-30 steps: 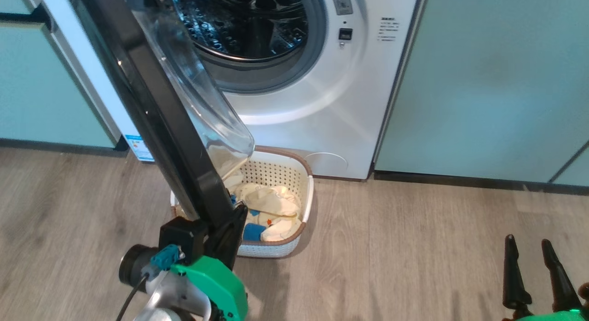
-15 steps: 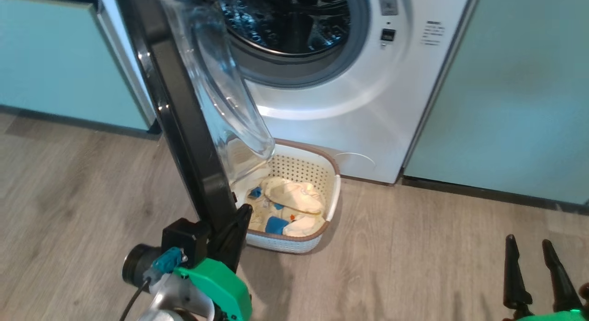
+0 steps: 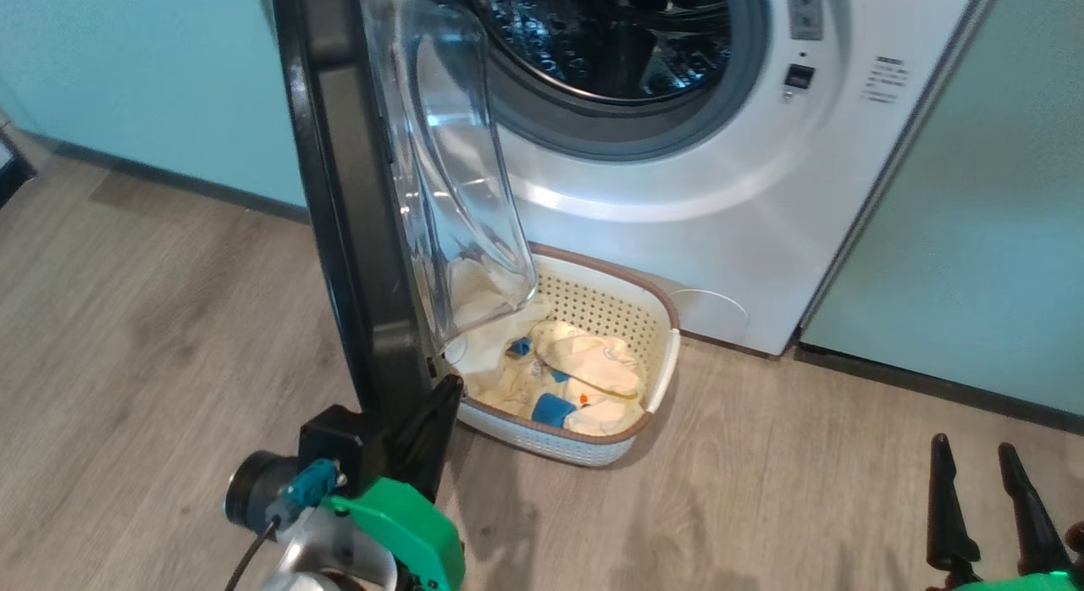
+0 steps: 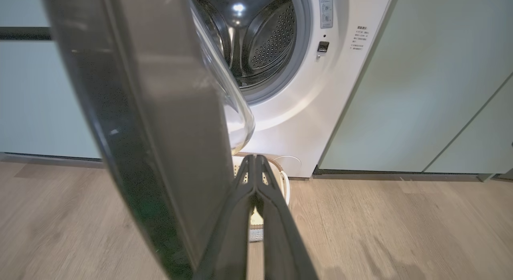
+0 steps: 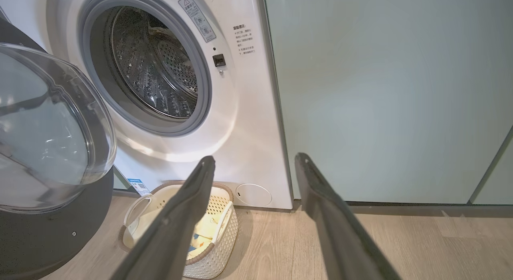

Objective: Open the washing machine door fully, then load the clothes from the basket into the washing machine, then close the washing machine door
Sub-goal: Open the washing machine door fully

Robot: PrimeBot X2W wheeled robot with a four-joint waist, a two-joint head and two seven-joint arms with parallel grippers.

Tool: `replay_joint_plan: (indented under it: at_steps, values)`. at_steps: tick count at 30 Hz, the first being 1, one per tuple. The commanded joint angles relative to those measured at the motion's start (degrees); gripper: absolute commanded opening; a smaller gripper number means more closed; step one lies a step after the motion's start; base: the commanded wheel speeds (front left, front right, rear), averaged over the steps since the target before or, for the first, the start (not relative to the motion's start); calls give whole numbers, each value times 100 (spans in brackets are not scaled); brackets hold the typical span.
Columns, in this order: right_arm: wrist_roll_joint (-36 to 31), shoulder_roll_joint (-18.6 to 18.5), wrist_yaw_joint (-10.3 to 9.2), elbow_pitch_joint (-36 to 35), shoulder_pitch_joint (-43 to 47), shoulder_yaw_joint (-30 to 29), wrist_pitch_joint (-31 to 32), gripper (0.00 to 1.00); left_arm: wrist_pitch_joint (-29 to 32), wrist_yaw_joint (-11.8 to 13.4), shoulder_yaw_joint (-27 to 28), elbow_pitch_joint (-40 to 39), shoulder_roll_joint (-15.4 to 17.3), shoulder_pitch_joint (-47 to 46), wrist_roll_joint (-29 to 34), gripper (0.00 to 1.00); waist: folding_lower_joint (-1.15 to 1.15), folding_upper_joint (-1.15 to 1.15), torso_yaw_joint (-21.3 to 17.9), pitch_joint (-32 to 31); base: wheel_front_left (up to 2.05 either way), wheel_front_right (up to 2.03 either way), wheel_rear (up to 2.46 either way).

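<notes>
Step one looks only partway done: the washing machine door (image 3: pixel 339 193) stands swung out about square to the washing machine (image 3: pixel 677 210). The left gripper (image 3: pixel 451 386) is pinched shut on nothing right against the door's inner edge, and the right gripper (image 3: pixel 972 445) sits spread wide and empty. Loading and closing are both left, since the clothes (image 3: pixel 584 371) lie in the basket (image 3: pixel 671 354) on the floor (image 3: pixel 169 320) at the machine's foot and the drum (image 3: pixel 610 32) looks empty. Count: one door, one machine, one basket, and one small heap I can't split into pieces.
</notes>
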Motion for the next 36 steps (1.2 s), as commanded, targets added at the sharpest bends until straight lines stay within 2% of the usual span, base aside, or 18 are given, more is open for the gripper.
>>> replay_joint_plan:
  at_steps: [1, 17, 36]
  values:
    - [-30, -72, -16, -167, -185, 101, -38, 100, -52, 86, 302, -152, 92, -202, 50, 0, 0, 0, 97, 7, 0, 0, 0]
    - [-14, -72, -16, -135, -144, 114, -38, 100, -371, 334, 561, -117, 178, -138, 113, 0, 0, 0, 570, -51, 0, 0, 0]
    - [-23, -72, -16, -114, -123, 121, -38, 100, -920, 508, 1271, 349, 495, -208, -45, 0, 0, 0, 639, -25, 0, 0, 0]
